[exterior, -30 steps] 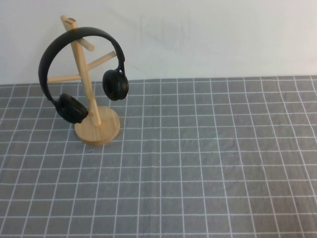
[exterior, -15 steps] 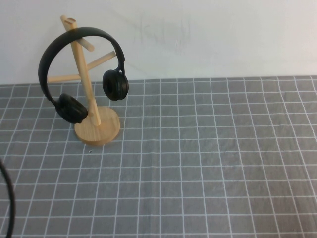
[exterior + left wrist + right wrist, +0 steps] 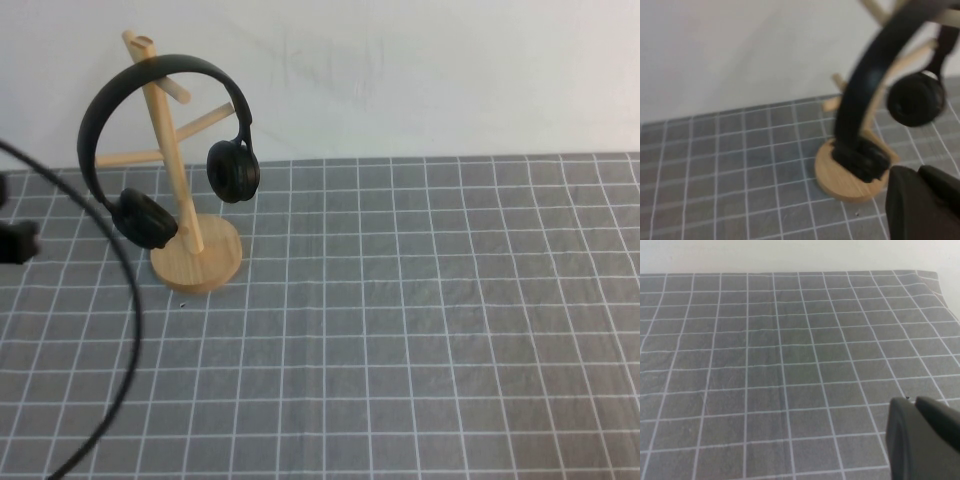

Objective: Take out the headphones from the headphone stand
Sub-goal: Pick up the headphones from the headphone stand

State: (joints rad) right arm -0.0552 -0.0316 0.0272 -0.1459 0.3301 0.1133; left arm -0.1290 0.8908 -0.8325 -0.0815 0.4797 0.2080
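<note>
Headphones (image 3: 160, 140) hang on the stand (image 3: 190, 250); left tool (image 3: 15, 240) near, right tool (image 3: 925, 440) apart, openings indiscernible.

High view: raised, angled down over the desk (image 3: 420, 330) toward its far edge. Left wrist view: close to the stand (image 3: 850, 175), also seen from above (image 3: 196, 262). Right wrist view: low, facing bare desk.

The left gripper (image 3: 15, 240) is at the desk's left edge; the right gripper (image 3: 922, 440) is over the bare desk.

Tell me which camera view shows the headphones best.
The high view: the headphones hang whole on the headphone stand, left gripper at the table's left edge. The left wrist view crops them; the right wrist view shows only the right gripper and cloth.
</note>
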